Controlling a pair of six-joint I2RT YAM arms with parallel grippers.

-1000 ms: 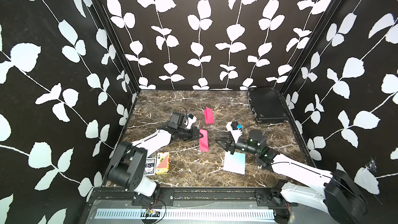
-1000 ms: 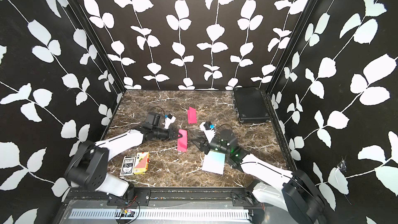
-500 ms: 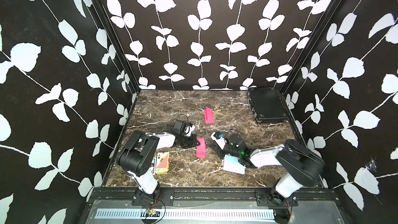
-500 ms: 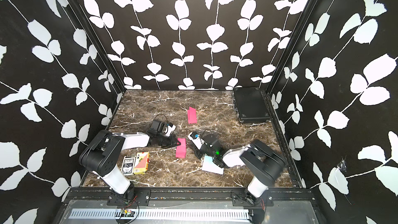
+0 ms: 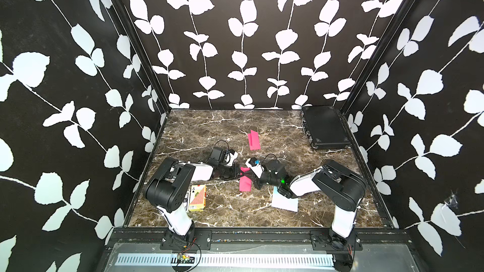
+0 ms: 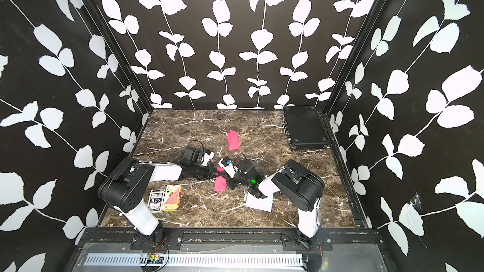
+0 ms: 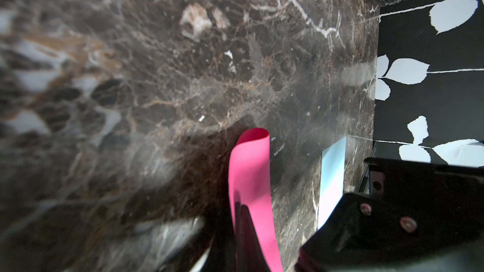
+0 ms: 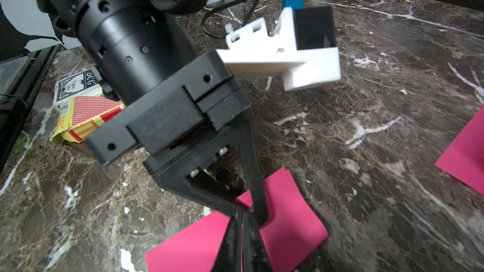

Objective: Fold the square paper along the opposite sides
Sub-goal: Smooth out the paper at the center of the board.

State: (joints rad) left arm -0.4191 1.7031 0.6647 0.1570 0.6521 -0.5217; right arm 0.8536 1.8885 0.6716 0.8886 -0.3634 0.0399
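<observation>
Right wrist view: right claw [image 8: 243,222] has clenched beside left claw [image 8: 251,207], which pinches pink paper [image 8: 288,231]

Two pink papers are counted: the near pink paper [image 5: 245,183] and the far pink paper [image 5: 254,140]. One pale blue paper [image 5: 285,202], one black case [image 5: 323,126] and two card boxes, the red box [image 6: 172,197] and the blue box [image 6: 155,200], are seen.

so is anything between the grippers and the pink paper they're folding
Nothing visible. The left gripper is shut on the lifted edge of the pink paper, and the right gripper is shut at the same spot.
</observation>
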